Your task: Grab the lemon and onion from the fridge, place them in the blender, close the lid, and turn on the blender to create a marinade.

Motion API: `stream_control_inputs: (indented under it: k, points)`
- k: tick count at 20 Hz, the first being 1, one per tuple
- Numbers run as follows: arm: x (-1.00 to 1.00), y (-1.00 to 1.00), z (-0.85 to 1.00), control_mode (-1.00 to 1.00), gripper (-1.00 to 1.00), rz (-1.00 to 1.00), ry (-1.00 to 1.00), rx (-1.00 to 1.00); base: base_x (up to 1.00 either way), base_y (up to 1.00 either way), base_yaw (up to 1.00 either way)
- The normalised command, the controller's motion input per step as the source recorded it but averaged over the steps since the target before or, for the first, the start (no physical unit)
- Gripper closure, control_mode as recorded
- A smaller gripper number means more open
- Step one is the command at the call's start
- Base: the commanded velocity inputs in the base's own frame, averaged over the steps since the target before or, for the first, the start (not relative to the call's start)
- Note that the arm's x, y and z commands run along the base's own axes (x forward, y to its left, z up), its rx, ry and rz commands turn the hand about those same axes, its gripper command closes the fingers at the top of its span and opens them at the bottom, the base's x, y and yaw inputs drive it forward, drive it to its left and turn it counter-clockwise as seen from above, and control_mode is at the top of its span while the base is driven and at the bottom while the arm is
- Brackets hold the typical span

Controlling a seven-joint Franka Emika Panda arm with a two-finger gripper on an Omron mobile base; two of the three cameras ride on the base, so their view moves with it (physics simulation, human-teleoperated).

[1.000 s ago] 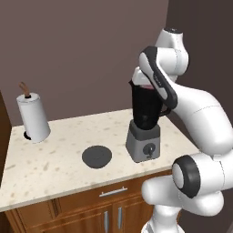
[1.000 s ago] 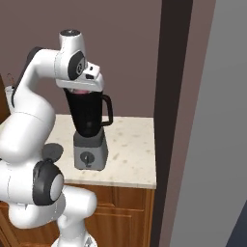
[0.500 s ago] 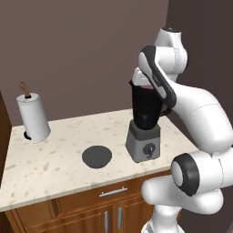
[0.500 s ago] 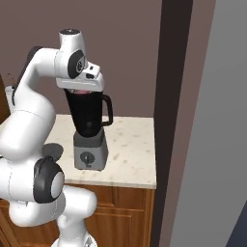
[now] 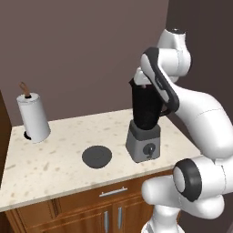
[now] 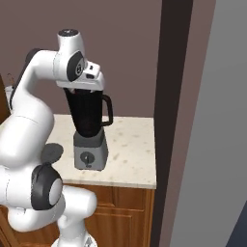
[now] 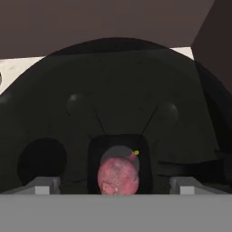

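Note:
The blender (image 5: 145, 111) (image 6: 88, 116) stands on the counter, a black jar on a grey base with a knob. My gripper (image 7: 115, 185) hangs right over the jar's mouth, its hand (image 5: 142, 81) (image 6: 89, 81) pointing down into it. In the hand view the fingertips (image 7: 43, 184) stand wide apart, open, touching nothing. Between them, down inside the jar (image 7: 118, 90), lies the reddish-pink onion (image 7: 118, 176). The lemon is hidden. On the counter left of the blender lies the lid (image 5: 97, 156) (image 6: 53, 151), flat and dark.
A white paper-towel roll (image 5: 32, 117) stands at the counter's back left. The speckled counter (image 5: 54, 164) ends just right of the blender, where a tall dark brown wall (image 6: 212, 125) rises. Wooden cabinet doors (image 5: 104, 214) sit below.

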Motion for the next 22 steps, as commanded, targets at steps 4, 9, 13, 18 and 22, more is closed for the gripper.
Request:
stream_control_inputs:
  k: [4,9,13,18,22]
  points:
    - [-0.08,0.0,0.35,-1.0,-1.0,0.0,-0.22,0.0,0.0,0.0,0.0]
    - [-0.5,0.0,0.55,-1.0,-1.0,0.0,-0.31,0.0,0.0,0.0,0.0]
    - [-0.95,0.0,0.09,-1.0,-1.0,0.0,-0.16,0.0,0.0,0.0,0.0]
    - [-1.0,0.0,-0.34,-1.0,-1.0,0.0,-0.01,0.0,0.0,0.0,0.0]
    - [-0.99,0.0,-0.58,-1.0,-1.0,0.0,0.0,0.0,0.0,0.0,0.0]
